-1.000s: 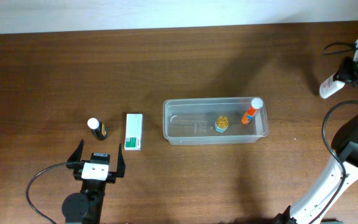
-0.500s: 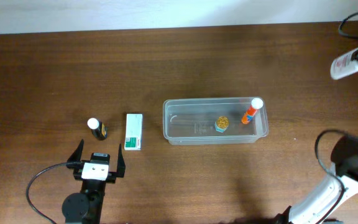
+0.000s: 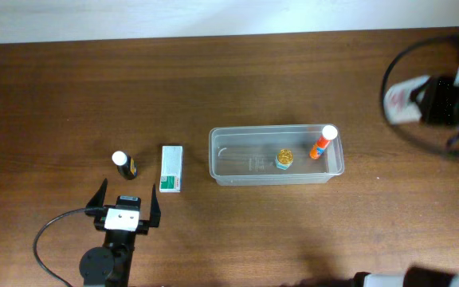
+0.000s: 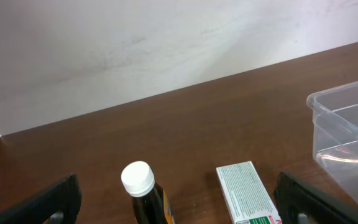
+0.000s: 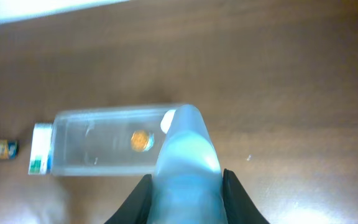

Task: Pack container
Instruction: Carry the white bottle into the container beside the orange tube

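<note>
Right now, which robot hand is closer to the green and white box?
Left. The left gripper is open just beside the box. The right gripper is far away past the tub, holding a white bottle.

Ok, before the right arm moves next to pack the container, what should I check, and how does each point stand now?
1. Right end effector shut on the white plastic bottle: ok.
2. Bottle above the clear rectangular plastic container: not ok, it is beyond the container's right end in the overhead view.
3. Free space in the container: ok, its left half is bare.
4. Orange tube with white cap and small gold-topped jar inside, in its right half: ok.
5. Left end effector open, apart from the small dark bottle and the white-green box: ok.
6. Bottle's height over the table: cannot tell.
</note>
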`<state>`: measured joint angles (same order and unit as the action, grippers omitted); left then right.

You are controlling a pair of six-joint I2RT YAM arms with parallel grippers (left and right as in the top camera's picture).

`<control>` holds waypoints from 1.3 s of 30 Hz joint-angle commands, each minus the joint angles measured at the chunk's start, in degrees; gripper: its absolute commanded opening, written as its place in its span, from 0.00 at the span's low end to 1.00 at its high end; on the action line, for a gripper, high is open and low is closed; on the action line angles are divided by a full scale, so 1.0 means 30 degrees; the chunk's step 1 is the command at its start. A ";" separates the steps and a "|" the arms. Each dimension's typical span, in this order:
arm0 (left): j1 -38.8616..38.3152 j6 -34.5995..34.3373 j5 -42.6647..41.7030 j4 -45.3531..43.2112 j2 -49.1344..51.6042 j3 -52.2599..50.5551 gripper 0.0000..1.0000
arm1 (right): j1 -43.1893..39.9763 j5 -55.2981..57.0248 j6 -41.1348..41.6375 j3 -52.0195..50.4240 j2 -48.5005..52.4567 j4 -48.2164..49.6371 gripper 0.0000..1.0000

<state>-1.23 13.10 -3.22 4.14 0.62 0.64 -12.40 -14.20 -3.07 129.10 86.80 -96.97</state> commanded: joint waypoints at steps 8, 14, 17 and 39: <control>-0.0087 0.0087 -0.0350 0.0219 -0.0109 0.0051 0.99 | 0.3563 0.0452 0.0262 -0.7431 -0.2164 0.0299 0.16; -0.0087 0.0087 -0.0350 0.0219 -0.0109 0.0051 1.00 | 0.4867 0.0350 0.0284 -1.0200 -0.1574 0.2630 0.16; -0.0087 0.0087 -0.0350 0.0219 -0.0109 0.0051 0.99 | 0.5486 0.0240 0.0721 -1.0950 -0.1042 0.3716 0.16; -0.0087 0.0087 -0.0342 0.0219 -0.0109 0.0051 0.99 | 0.7803 0.3577 0.3934 -1.1446 0.5559 0.8422 0.16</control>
<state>-1.23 13.10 -3.22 4.16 0.62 0.64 9.91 -6.87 5.87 94.59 103.04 -73.01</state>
